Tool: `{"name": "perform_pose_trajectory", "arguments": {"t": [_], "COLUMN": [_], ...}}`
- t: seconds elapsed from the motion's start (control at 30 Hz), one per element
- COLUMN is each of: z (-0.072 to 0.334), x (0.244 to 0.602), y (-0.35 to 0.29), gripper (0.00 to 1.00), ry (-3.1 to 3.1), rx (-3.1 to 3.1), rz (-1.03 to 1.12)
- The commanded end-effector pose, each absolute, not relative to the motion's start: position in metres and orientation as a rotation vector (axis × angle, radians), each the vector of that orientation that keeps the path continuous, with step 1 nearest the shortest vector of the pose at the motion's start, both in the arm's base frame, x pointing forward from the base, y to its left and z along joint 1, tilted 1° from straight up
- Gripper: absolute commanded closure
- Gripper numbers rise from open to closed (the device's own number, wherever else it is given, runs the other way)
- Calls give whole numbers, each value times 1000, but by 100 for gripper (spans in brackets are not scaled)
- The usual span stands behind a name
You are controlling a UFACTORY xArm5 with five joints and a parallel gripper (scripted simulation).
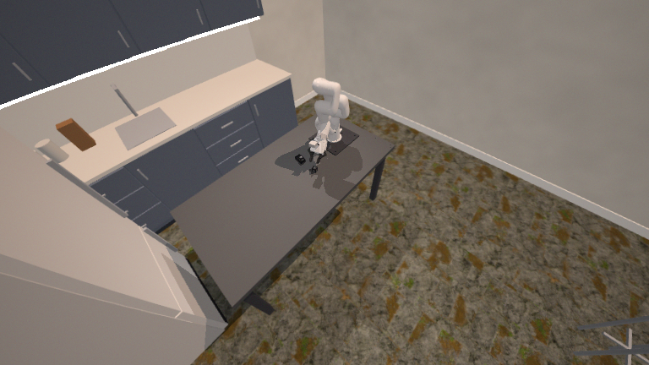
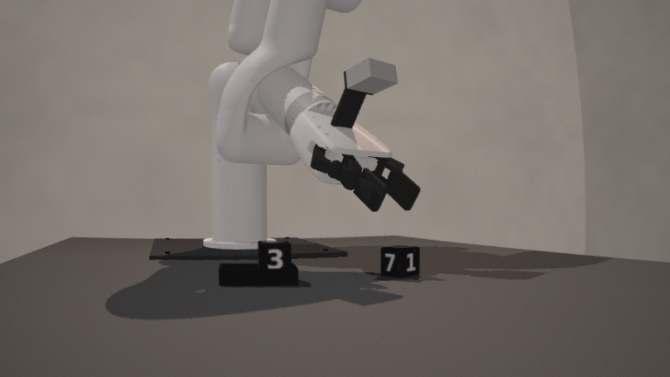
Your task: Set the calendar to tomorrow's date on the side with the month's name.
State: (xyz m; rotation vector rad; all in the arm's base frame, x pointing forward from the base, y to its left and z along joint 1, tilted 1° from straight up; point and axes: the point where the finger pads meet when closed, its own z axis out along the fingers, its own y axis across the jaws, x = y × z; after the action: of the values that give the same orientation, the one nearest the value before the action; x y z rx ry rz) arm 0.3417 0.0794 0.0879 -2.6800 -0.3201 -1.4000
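A low black tray [image 2: 258, 274] lies flat on the dark table in front of the arm's base. One black cube [image 2: 274, 257] stands in its right part and shows a white 3 toward the exterior camera. The tray's left part holds no cube. The second black cube [image 2: 399, 261] sits on the table to the right of the tray, apart from it, with faces 7 and 1 showing. My gripper [image 2: 390, 197] hangs tilted downward above the gap between tray and loose cube. Its fingers are partly open and hold nothing. In the top view the tray [image 1: 297, 158] and the loose cube [image 1: 314, 168] are tiny.
The arm's base stands on a black plate [image 2: 247, 249] right behind the tray. The table's right edge [image 1: 363, 179] is near the arm. A kitchen counter [image 1: 157, 122] with a sink runs along the table's left side.
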Motion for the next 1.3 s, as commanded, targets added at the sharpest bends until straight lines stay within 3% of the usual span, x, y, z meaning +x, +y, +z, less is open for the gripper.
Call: {"name": "perform_pose_trajectory", "arguments": {"t": [0.0, 1.27], "z": [86, 29], "x": [342, 342], "y": [79, 80], "gripper": [51, 51], "ry": [-320, -320], "rx": [-2678, -2678], "rz": [-1403, -1403]}}
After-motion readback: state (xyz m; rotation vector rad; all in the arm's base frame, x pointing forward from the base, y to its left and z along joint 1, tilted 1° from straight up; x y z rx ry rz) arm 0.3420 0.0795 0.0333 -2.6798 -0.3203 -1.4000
